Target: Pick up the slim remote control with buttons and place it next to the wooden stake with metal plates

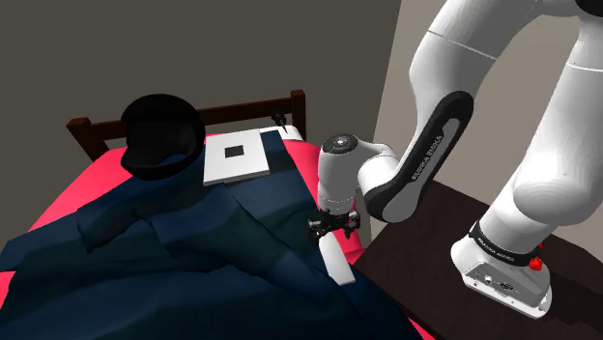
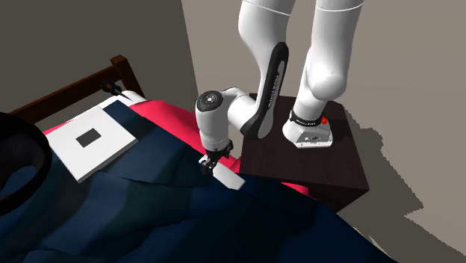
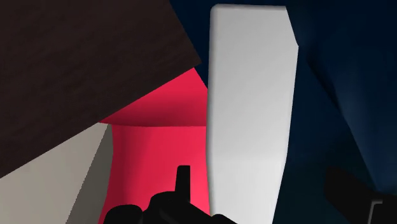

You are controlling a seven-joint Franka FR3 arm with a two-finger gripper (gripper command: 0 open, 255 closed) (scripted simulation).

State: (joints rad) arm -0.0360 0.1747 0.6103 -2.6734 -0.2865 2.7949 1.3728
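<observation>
The black two-finger claw [image 1: 333, 224] hangs open just above a slim, plain white oblong remote control [image 1: 334, 259]. In the wrist view its fingers [image 3: 183, 184] stand apart on either side of the remote [image 3: 251, 108], neither touching it. The remote lies at the edge of a bed, on the rumpled dark blue blanket [image 1: 184, 266], just beside the dark brown box stand [image 2: 317, 168]. Further up the bed rest a flat white square panel with a black centre [image 1: 237, 155] and a black rounded object [image 1: 162, 135], both well apart from the remote.
</observation>
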